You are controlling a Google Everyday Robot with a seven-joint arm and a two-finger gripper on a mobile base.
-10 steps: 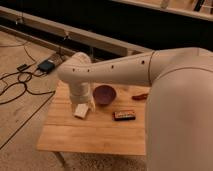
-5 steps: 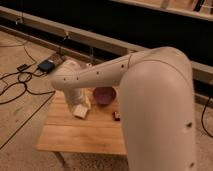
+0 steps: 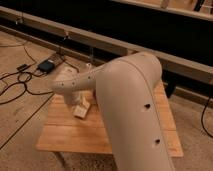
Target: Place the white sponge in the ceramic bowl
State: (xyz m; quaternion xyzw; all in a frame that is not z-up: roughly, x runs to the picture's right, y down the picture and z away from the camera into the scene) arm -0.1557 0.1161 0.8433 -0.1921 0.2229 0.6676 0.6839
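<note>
**Step in hand, as judged:** reach and grasp, step 1 of 2, with nothing yet placed. Arm [image 3: 130, 100] bent across the middle of the view, forearm toward 9 o'clock, turned down at the wrist. Pincer [image 3: 77, 101] at its end, low over the white sponge [image 3: 81, 111]; touching or just above, cannot tell which. Pincer released or clenched: cannot tell, masked by the wrist. White sponge flat on the wooden surface [image 3: 65, 137], at about 8 o'clock from the middle of the view. Ceramic bowl not seen, probably hidden behind the arm.

**Next move, as judged:** calls for a secure hold on the soft block without squashing it. Then a lift clear of the surface, a short carry to the bowl and a release over its inside. Risk: a soft block slipping or tilting in a shallow hold.

**Surface:** pale wood planks, edges visible at 6 and 7 o'clock.

**Room:**
- Grey-brown floor all round.
- Black cables [image 3: 15, 87] at 9 o'clock.
- 1 small dark box [image 3: 46, 65] at 10 o'clock.
- A long pale rail [image 3: 55, 27] in front of a dark wall, from 10 through 12 o'clock
</note>
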